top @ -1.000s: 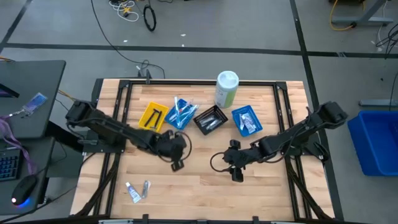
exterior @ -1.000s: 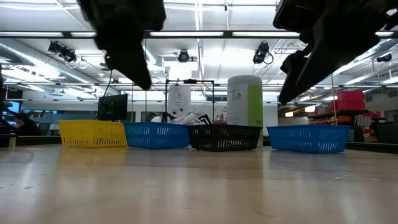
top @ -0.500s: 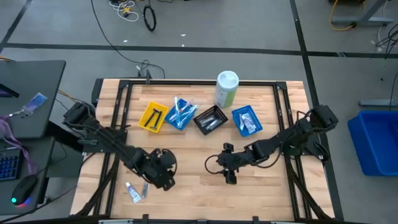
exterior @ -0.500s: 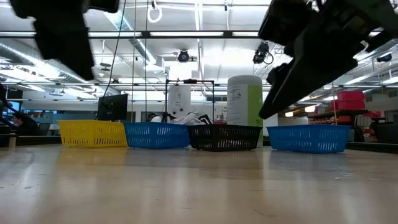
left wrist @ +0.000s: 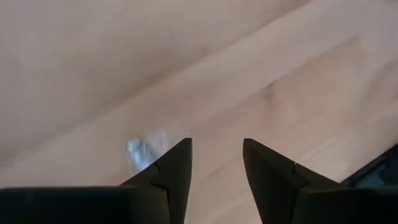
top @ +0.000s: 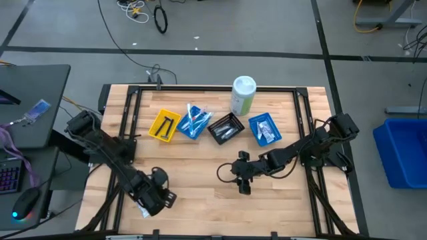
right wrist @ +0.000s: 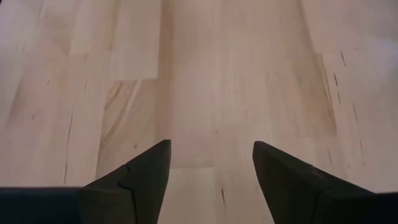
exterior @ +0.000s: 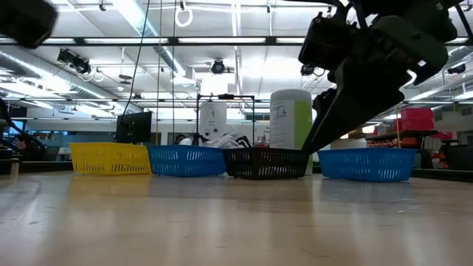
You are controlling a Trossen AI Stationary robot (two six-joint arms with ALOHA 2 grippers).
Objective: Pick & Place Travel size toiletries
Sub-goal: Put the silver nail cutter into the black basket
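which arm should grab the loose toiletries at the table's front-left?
Left. Its hand hangs right over the loose toiletries, open, with one showing beside its fingers. The right hand is open over bare wood mid-table.

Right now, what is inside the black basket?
The black basket holds a few pale, silvery little items, maybe small tubes; from above they are too tiny to name. From table height, its mesh wall hides anything lying lower inside.

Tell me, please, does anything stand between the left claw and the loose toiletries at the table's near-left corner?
Nothing visible does: the open left claw hangs right above the toiletries, empty, with only bare table around them.
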